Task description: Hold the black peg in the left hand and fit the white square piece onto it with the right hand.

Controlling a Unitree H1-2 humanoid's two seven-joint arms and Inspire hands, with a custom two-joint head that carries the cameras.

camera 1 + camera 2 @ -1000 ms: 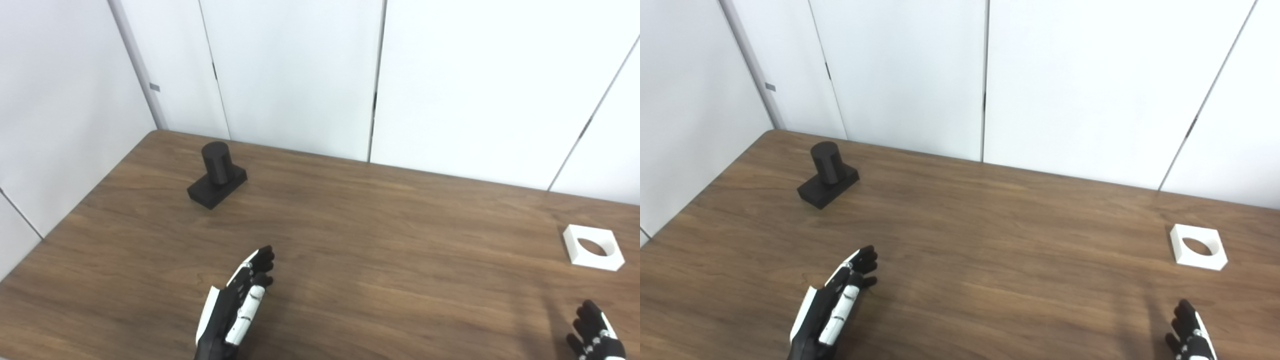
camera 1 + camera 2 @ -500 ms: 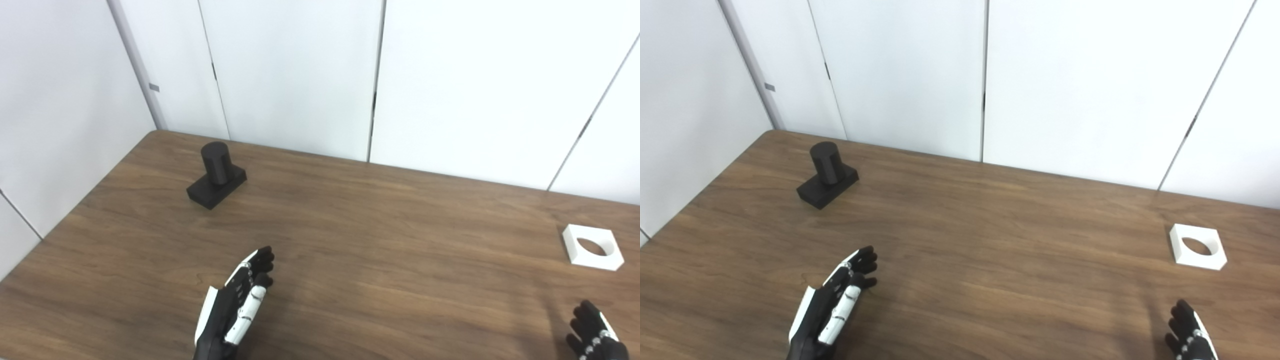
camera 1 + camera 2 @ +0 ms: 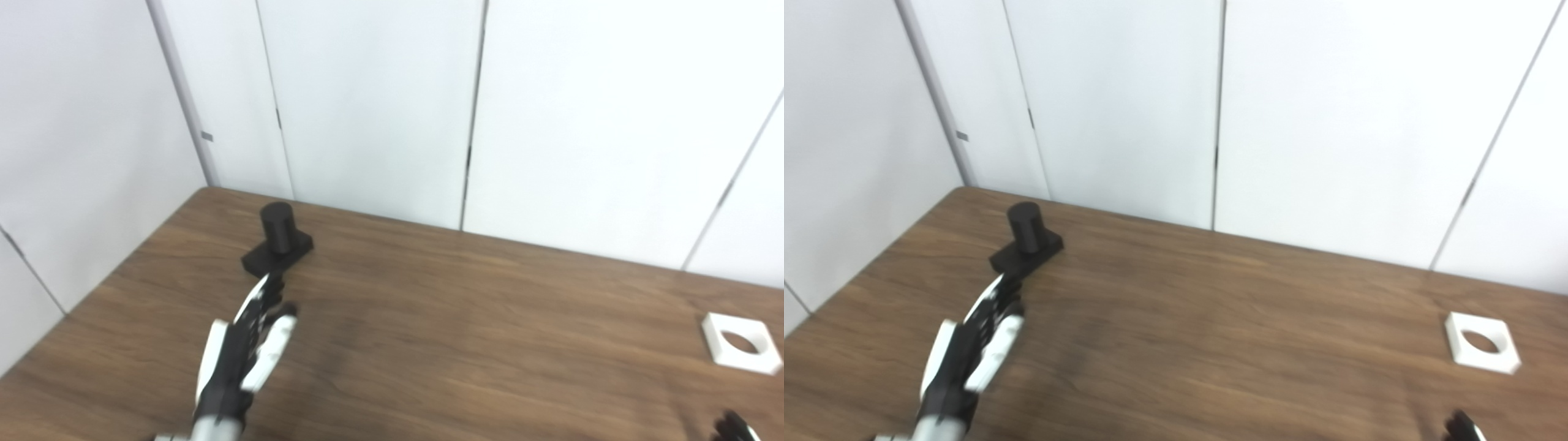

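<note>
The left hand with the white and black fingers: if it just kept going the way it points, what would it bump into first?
Most likely the black peg: the left hand points at its base, fingers extended, nothing between them. How high the hand is above the table is unclear.

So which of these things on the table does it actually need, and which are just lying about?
Needed for the job:
- black peg, standing on its base, far left
- white square piece, flat, far right
- left hand, open, fingers towards the peg
- right hand, barely in view

Just lying about:
- nothing; only the table and white wall panels
</note>
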